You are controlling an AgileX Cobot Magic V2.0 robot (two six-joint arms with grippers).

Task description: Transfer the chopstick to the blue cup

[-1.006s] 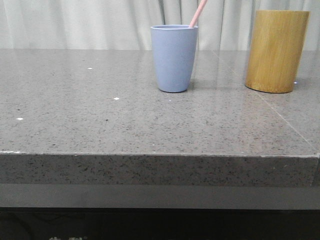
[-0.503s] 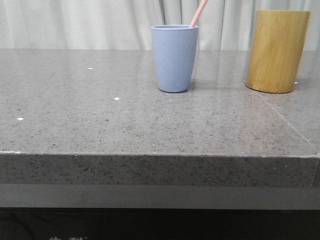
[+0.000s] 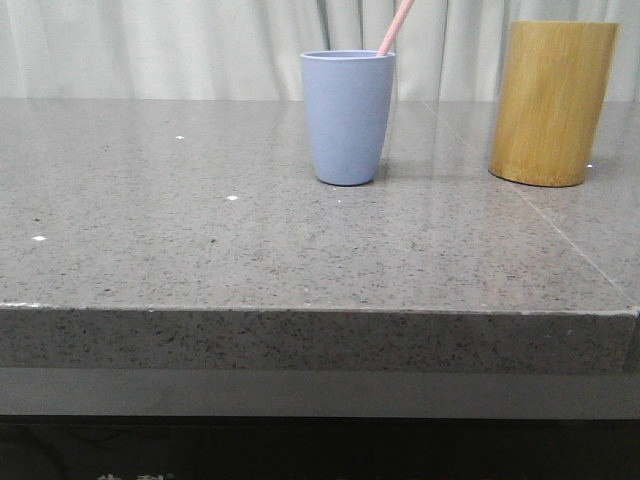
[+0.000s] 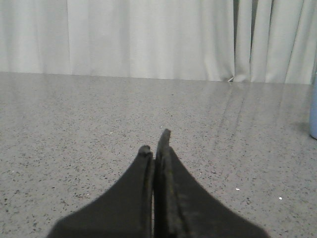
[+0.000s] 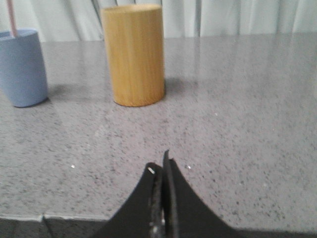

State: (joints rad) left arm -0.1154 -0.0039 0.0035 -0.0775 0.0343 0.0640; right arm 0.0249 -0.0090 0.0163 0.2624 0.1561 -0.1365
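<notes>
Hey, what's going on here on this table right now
Nothing is being handled at this moment. A pink chopstick stands in the blue cup, leaning out over its rim, and the bamboo holder stands apart from it to the right on the grey stone table. Both arms sit low over the table: the left gripper and the right gripper are shut and empty.

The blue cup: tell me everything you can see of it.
The blue cup is a small, matte, light-blue tumbler with no handle, tapering to a narrower base. It stands upright on the grey speckled table, left of the bamboo cylinder and apart from it. A pale pink chopstick leans out over its right rim. No fingers touch it.
</notes>
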